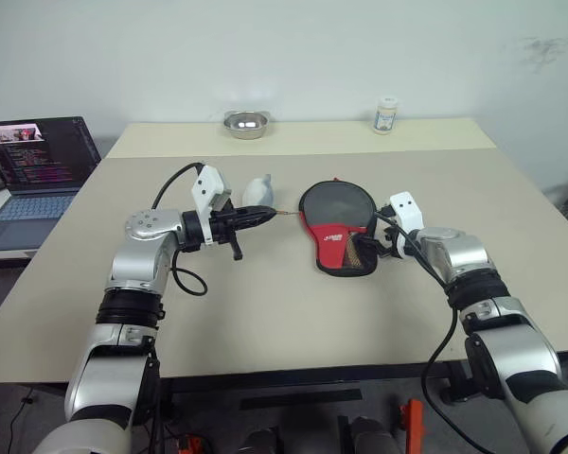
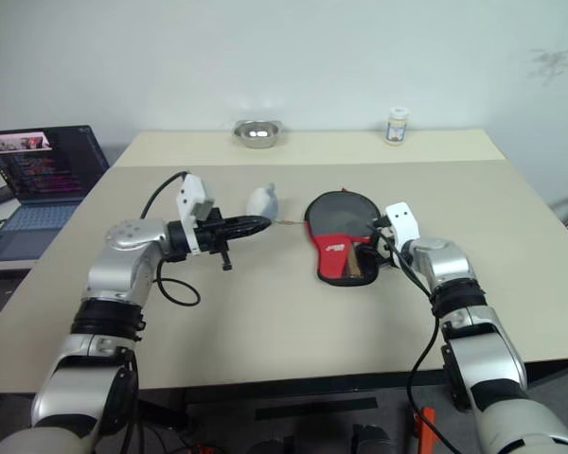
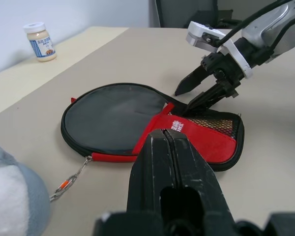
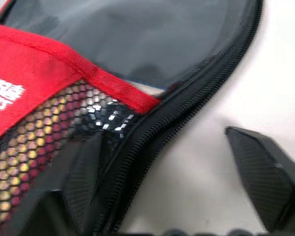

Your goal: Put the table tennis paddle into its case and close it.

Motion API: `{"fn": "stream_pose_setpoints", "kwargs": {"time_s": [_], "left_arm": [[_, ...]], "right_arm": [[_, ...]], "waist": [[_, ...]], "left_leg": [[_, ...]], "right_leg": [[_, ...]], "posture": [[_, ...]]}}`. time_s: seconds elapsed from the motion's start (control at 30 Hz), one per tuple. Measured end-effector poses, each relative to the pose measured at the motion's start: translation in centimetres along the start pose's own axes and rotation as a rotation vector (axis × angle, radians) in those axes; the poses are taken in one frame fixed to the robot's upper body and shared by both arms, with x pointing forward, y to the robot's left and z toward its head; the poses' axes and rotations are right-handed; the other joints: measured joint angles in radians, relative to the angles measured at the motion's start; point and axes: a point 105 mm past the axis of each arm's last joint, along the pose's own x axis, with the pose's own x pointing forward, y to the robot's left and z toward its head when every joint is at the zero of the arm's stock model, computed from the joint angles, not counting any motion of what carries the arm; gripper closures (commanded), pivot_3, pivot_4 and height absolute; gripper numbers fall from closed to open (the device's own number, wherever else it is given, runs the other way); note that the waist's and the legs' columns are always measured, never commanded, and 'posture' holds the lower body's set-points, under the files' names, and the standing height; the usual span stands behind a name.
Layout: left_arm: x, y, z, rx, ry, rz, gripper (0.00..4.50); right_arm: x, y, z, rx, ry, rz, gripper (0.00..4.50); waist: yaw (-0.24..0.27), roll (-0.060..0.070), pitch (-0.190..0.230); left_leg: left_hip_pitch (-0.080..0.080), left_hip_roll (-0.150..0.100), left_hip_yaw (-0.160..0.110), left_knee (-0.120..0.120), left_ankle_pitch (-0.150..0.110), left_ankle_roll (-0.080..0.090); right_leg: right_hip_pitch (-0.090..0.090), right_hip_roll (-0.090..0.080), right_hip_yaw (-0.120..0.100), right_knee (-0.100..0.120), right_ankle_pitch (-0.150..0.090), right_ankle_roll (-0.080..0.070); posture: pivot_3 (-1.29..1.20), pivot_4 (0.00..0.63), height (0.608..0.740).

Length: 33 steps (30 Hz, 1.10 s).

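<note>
Item: case (image 1: 338, 232), black fabric with a red panel, mesh pocket and zipper rim. We find it flat at mid-table, round end toward twelve o'clock, mesh end toward six. The table tennis paddle (image 3: 113, 115) lies inside, its dark face visible through the opening.

Item: keychain (image 3: 69, 180), trailing from the case's rim at about nine o'clock.

Item: left gripper (image 1: 260, 217), at nine o'clock of the case, fingers clenched together; they do not pinch the keychain.

Item: right gripper (image 3: 199, 91), at four o'clock of the case, fingers parted, one over the mesh, one over bare table, straddling the zipper rim.

Handling, as we judge it: light, limp fabric stiffened by the paddle within. It will slide on the table, so we would pin the rim and pull by the zipper tab.

Item: white-grey plush toy, just beside the left gripper.
</note>
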Motion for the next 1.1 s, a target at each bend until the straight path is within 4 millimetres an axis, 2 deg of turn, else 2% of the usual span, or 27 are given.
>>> {"fn": "stream_pose_setpoints", "kwargs": {"time_s": [0.07,0.2,0.37,0.57,0.73,0.9,1.1], "left_arm": [[0.0,0.0,0.0,0.002,0.002,0.000,4.50],[-0.5,0.1,-0.3,0.004,0.023,0.005,4.50],[-1.6,-0.2,-1.7,-0.018,0.069,-0.005,4.50],[-3.3,-1.1,-1.9,-0.023,0.117,-0.071,4.50],[-5.2,-2.9,-2.1,-0.039,0.173,-0.168,4.50],[-5.2,-4.3,-1.3,-0.044,0.165,-0.227,4.50],[-5.3,-4.8,-1.3,-0.051,0.187,-0.239,4.50]], "right_arm": [[0.2,0.2,-0.1,0.006,0.008,0.015,1.68],[0.5,0.8,-0.2,0.011,0.023,0.057,3.11],[0.9,1.9,-0.2,0.042,0.032,0.112,4.44],[1.0,3.7,0.4,0.093,0.038,0.193,4.48],[0.8,8.0,1.0,0.145,0.042,0.342,4.48],[-0.4,12.6,-0.4,0.128,0.074,0.473,4.48],[-2.4,14.2,-2.0,0.121,0.094,0.489,4.48]], "waist": [[0.000,0.000,0.000],[0.000,0.000,-0.001],[-0.006,0.000,-0.002],[-0.026,0.000,-0.002],[-0.046,0.001,-0.002],[-0.035,0.001,-0.002],[-0.019,0.001,-0.002]], "left_leg": [[0.002,0.000,0.000,0.000,0.000,0.000],[0.004,0.000,0.000,0.000,0.000,0.000],[0.005,0.001,0.000,0.000,0.000,0.000],[0.005,0.001,0.000,-0.002,0.000,0.000],[0.002,0.003,0.001,-0.003,0.000,-0.001],[-0.001,0.001,0.000,-0.001,0.000,-0.001],[-0.001,0.001,-0.001,-0.002,-0.002,0.002]], "right_leg": [[0.002,0.000,0.000,0.000,0.000,0.000],[0.003,0.000,0.000,0.001,0.001,-0.001],[0.003,0.001,0.001,0.002,0.001,-0.001],[0.002,0.001,0.002,0.001,0.001,-0.001],[-0.003,0.001,0.004,0.001,0.001,-0.001],[-0.003,0.001,0.002,0.000,0.001,-0.001],[-0.003,0.001,0.000,0.000,0.001,-0.001]], "posture": [[0.00,0.150,0.740],[0.00,0.150,0.740],[0.00,0.150,0.740],[0.00,0.150,0.740],[0.00,0.150,0.740],[0.00,0.150,0.740],[0.00,0.150,0.740]]}}
